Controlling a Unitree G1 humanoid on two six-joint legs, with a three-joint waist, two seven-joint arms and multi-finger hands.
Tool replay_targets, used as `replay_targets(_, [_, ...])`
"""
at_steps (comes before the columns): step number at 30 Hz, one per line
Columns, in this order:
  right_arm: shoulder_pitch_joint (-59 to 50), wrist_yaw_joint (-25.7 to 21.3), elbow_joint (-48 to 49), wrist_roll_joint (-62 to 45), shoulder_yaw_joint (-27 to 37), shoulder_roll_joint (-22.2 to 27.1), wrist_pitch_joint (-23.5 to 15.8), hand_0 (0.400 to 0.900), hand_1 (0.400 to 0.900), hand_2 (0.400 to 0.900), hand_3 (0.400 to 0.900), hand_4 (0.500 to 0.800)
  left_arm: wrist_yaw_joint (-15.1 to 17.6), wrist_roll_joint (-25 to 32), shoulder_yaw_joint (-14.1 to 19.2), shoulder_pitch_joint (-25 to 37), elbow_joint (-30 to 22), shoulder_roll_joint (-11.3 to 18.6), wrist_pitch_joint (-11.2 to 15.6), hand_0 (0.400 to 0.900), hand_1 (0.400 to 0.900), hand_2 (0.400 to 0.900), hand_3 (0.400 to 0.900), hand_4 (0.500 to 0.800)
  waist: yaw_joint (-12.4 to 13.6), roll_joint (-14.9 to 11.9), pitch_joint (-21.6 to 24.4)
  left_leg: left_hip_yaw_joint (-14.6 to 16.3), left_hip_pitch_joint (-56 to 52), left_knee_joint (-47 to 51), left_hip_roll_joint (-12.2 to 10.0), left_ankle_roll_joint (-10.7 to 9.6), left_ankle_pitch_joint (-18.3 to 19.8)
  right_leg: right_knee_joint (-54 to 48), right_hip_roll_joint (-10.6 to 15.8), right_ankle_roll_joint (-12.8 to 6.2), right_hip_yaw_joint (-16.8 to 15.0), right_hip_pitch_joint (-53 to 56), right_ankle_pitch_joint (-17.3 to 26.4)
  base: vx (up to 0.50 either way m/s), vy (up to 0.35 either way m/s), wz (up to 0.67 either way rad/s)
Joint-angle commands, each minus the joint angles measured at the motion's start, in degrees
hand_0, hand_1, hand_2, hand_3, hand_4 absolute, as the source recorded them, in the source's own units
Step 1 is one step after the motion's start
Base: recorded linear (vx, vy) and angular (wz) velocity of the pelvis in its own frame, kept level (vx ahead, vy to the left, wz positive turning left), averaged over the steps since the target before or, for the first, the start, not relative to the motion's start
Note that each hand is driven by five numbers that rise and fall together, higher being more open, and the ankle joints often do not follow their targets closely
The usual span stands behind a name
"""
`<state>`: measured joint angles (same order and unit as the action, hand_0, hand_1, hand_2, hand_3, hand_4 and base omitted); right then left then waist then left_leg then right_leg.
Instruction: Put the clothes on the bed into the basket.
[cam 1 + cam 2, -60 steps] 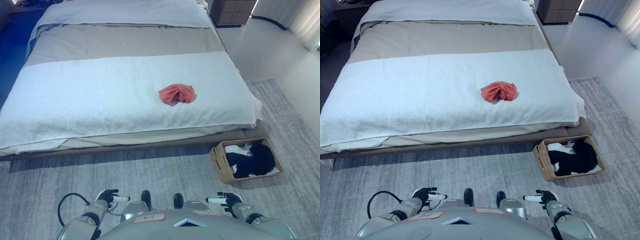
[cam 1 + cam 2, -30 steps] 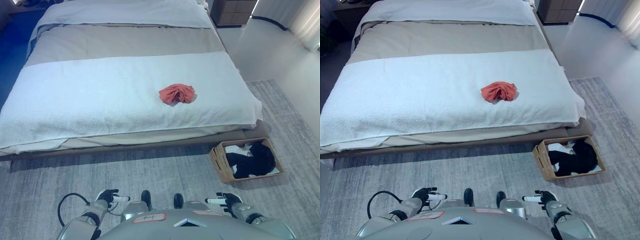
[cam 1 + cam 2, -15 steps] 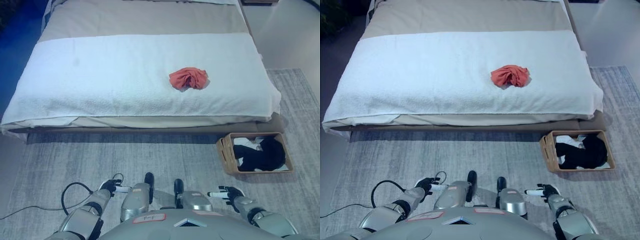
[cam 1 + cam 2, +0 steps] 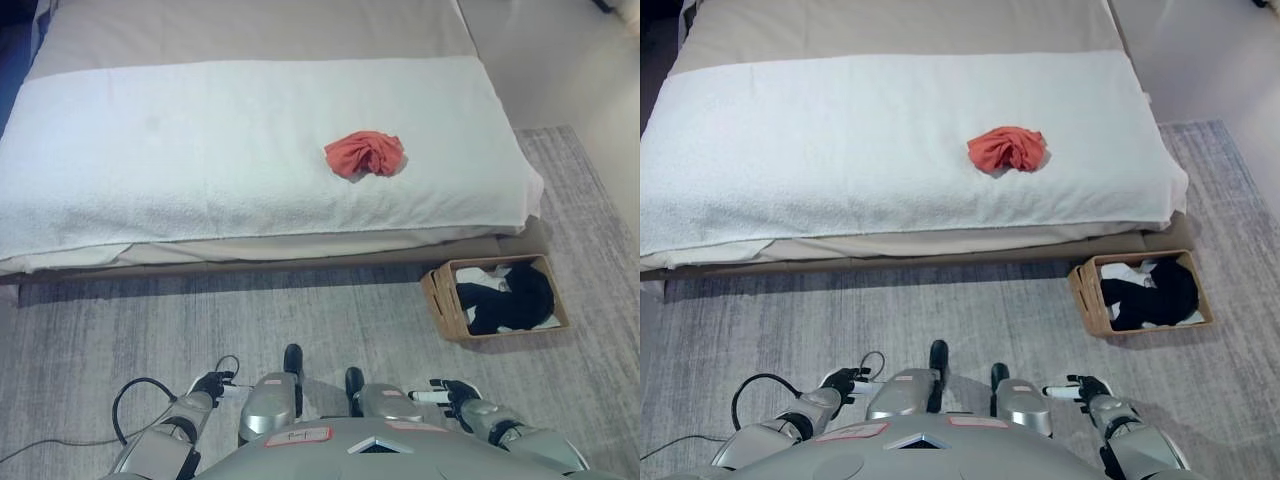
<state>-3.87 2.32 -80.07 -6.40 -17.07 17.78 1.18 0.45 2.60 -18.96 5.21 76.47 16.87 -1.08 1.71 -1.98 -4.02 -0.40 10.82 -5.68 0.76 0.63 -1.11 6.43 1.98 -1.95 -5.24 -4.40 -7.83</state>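
A crumpled red cloth (image 4: 364, 155) lies on the white blanket of the bed (image 4: 200, 150), right of its middle. A brown basket (image 4: 497, 298) stands on the rug by the bed's near right corner, with black and white clothes in it. My left hand (image 4: 209, 385) and my right hand (image 4: 448, 393) are low at the bottom of the view, far from the bed, fingers relaxed and empty.
A grey rug (image 4: 120, 330) covers the floor between me and the bed. Bare pale floor (image 4: 560, 60) lies to the right of the bed.
The whole view has shifted: the camera tilted down and moved, so the bed sits higher and closer in view. The cloth and the basket keep their places; both hands have moved a little.
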Motion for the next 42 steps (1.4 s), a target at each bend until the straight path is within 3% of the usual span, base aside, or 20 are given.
replay_targets(1, [-0.50,0.03,2.47,-0.53,-0.80,2.22,-0.11,0.900,0.900,0.900,0.900,0.800,0.47,0.39,1.18,1.99,0.16,2.97,0.70,0.900,0.900,0.900,0.900,0.800,-0.88,-2.04,2.04,-2.82,9.22,-0.90,2.98,0.12,-2.71,4.59,0.53,-3.56,-1.90,8.79,0.64,0.26,0.191,-0.06])
replay_targets(5, [-1.65,0.28,3.18,-0.71,-0.73,1.98,0.04,0.900,0.900,0.900,0.900,0.800,0.74,0.57,0.84,2.81,-0.22,3.71,0.46,0.900,0.900,0.900,0.900,0.800,-2.14,-1.58,0.04,-3.38,4.87,0.48,3.85,1.88,-0.79,21.02,-0.10,-4.90,0.40,1.83,11.02,0.19,0.207,0.00])
replay_targets(8, [-1.99,-0.14,2.88,-0.80,-0.31,1.85,0.10,0.900,0.900,0.900,0.900,0.800,0.82,0.82,1.15,3.05,-0.05,3.92,0.34,0.900,0.900,0.900,0.900,0.800,-2.60,-0.36,-1.15,-4.11,0.64,1.62,4.14,2.59,0.60,26.39,0.43,-4.44,3.79,-1.37,11.04,0.23,0.176,0.17])
replay_targets(10, [-1.76,-0.20,3.04,-1.19,-0.16,2.01,0.08,0.900,0.900,0.900,0.900,0.800,0.69,1.00,1.32,3.20,-0.02,4.33,0.26,0.900,0.900,0.900,0.900,0.800,-3.12,0.10,-1.65,-5.08,-2.43,3.11,4.39,2.51,0.79,23.89,-1.45,-3.27,3.97,-4.21,7.41,0.28,0.090,0.26])
replay_targets(12, [-2.02,-0.45,3.07,-1.33,-0.09,2.21,0.17,0.900,0.900,0.900,0.900,0.800,0.75,0.97,1.37,3.61,0.15,4.20,0.22,0.900,0.900,0.900,0.900,0.800,-3.15,0.90,-2.09,-5.36,-4.97,4.54,3.40,1.88,1.39,17.25,0.68,-2.55,6.87,-4.77,3.88,0.24,0.019,0.23])
replay_targets(13, [-2.27,-0.56,3.35,-1.46,-0.13,2.24,0.12,0.900,0.900,0.900,0.900,0.800,0.80,0.93,1.33,3.73,0.24,4.14,0.33,0.900,0.900,0.900,0.900,0.800,-3.36,0.97,-2.36,-5.69,-5.62,4.73,3.47,1.63,1.71,13.91,0.80,-2.59,6.31,-5.13,3.63,0.26,-0.059,0.42])
replay_targets(14, [-2.71,-0.85,3.63,-1.57,-0.07,2.18,0.28,0.900,0.900,0.900,0.900,0.800,0.87,0.84,1.28,4.35,0.48,3.88,0.53,0.900,0.900,0.900,0.900,0.800,-3.74,0.47,-2.72,-6.07,-6.71,5.05,3.79,0.95,2.63,4.13,2.41,-3.74,4.35,-7.37,6.78,0.19,-0.056,0.34])
replay_targets(17, [-2.85,-0.91,3.68,-1.38,0.10,2.31,0.45,0.900,0.900,0.900,0.900,0.800,0.88,0.76,1.26,4.58,0.58,3.54,0.62,0.900,0.900,0.900,0.900,0.800,-4.35,0.18,-3.52,-6.72,-8.94,5.30,3.83,0.56,3.77,-1.53,3.82,-5.03,2.48,-7.96,11.21,0.19,-0.085,0.29])
replay_targets(21, [-2.35,-1.05,4.17,-0.44,0.45,2.59,0.70,0.900,0.900,0.900,0.900,0.800,0.82,0.69,1.99,4.01,1.17,3.63,0.77,0.900,0.900,0.900,0.900,0.800,-4.59,-0.82,-3.57,-7.43,-12.01,6.15,3.77,-0.44,5.24,-5.29,5.50,-6.64,3.29,-8.57,15.50,0.19,-0.163,0.31])
replay_targets(23, [-1.24,-1.04,4.10,-0.37,0.94,2.52,0.77,0.900,0.900,0.900,0.900,0.800,0.59,0.29,2.55,3.30,1.90,3.47,0.54,0.900,0.900,0.900,0.900,0.800,-4.64,-1.49,-2.44,-7.96,-13.73,7.67,2.98,-1.27,5.92,-5.91,5.37,-6.27,3.14,-6.57,14.86,0.28,-0.295,0.47])
replay_targets(24, [-0.68,-0.94,3.83,-0.08,1.22,2.75,0.75,0.900,0.900,0.900,0.900,0.800,0.37,0.08,2.51,2.68,2.33,2.85,0.48,0.900,0.900,0.900,0.900,0.800,-4.65,-1.25,-0.88,-8.10,-15.07,8.94,1.28,-1.95,6.06,-5.93,4.92,-5.83,4.24,-5.23,14.07,0.35,-0.375,0.47])
replay_targets(27, [-0.48,-1.16,4.48,0.29,1.25,3.76,0.52,0.900,0.900,0.900,0.900,0.800,0.34,-0.58,2.00,2.10,2.01,1.90,0.52,0.900,0.900,0.900,0.900,0.800,-5.28,-0.31,0.29,-8.94,-15.17,8.92,-0.88,-3.20,5.99,-5.32,4.18,-4.79,6.80,-3.80,12.05,0.19,-0.253,0.45])
replay_targets(31, [-1.46,-1.62,5.67,0.09,0.93,5.42,-0.07,0.900,0.900,0.900,0.900,0.800,0.41,-0.57,1.11,2.96,1.41,1.34,0.55,0.900,0.900,0.900,0.900,0.800,-6.01,0.68,0.88,-8.96,-14.45,8.59,-2.07,-4.13,5.70,-5.77,3.54,-3.90,8.46,-2.89,10.63,0.10,-0.184,0.39])
replay_targets(33, [-2.76,-2.06,7.52,0.45,0.90,7.53,-0.36,0.900,0.900,0.900,0.900,0.800,0.37,-0.91,0.09,3.58,0.77,0.90,0.73,0.900,0.900,0.900,0.900,0.800,-6.37,1.17,0.81,-7.94,-13.49,8.28,-2.12,-4.37,5.34,-6.32,3.57,-3.79,9.14,-2.50,10.44,0.05,-0.110,0.17])
replay_targets(38, [-14.24,-2.71,15.19,3.96,-1.96,20.61,-1.17,0.900,0.900,0.900,0.900,0.800,-0.08,-1.85,-1.27,3.91,0.71,0.99,0.78,0.900,0.900,0.900,0.900,0.800,-6.22,2.36,0.69,-4.86,-12.96,10.63,-3.70,-5.10,4.16,-8.99,3.01,-4.02,8.88,-2.96,11.34,0.03,-0.055,-0.24])
replay_targets(39, [-14.34,-2.70,15.14,3.95,-2.02,20.63,-1.18,0.900,0.900,0.900,0.900,0.800,-0.08,-1.85,-1.21,3.95,0.73,0.96,0.79,0.900,0.900,0.900,0.900,0.800,-6.23,2.40,0.65,-4.82,-12.97,10.63,-3.71,-5.10,4.17,-8.98,2.99,-4.02,8.85,-2.97,11.35,-0.08,0.001,-0.25])
replay_targets(42, [-28.60,-3.13,14.96,5.97,-9.48,24.48,-1.95,0.900,0.900,0.900,0.900,0.800,0.18,-1.23,-3.03,4.24,1.39,0.20,0.94,0.900,0.900,0.900,0.900,0.800,-5.28,2.73,-1.29,-4.00,-10.37,10.68,-3.62,-5.00,3.48,-9.63,3.30,-4.31,8.05,-5.90,12.92,-0.09,0.014,-0.19])
